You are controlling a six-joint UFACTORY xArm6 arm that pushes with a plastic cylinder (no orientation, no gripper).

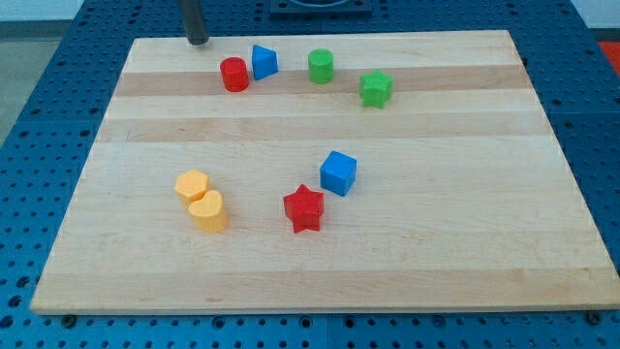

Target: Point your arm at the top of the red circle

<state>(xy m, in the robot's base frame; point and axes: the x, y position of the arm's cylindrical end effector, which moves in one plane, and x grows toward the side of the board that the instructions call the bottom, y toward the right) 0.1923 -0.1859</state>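
My tip [198, 41], a bare rod holding nothing, rests at the table's [407, 281] top edge, near the red circle [233, 75]

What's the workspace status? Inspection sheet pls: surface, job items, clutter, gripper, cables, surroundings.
Surface: wooden board, flat, blocks on it.
Job's things: red circle near the view's top left, touching the blue triangle; my tip sits up-left of it, apart.
Clutter: green circle, green star, blue cube, red star, yellow hexagon, yellow heart.
Gripper: none fitted; rod only.
Cables: nothing seen.
Surroundings: blue perforated table.
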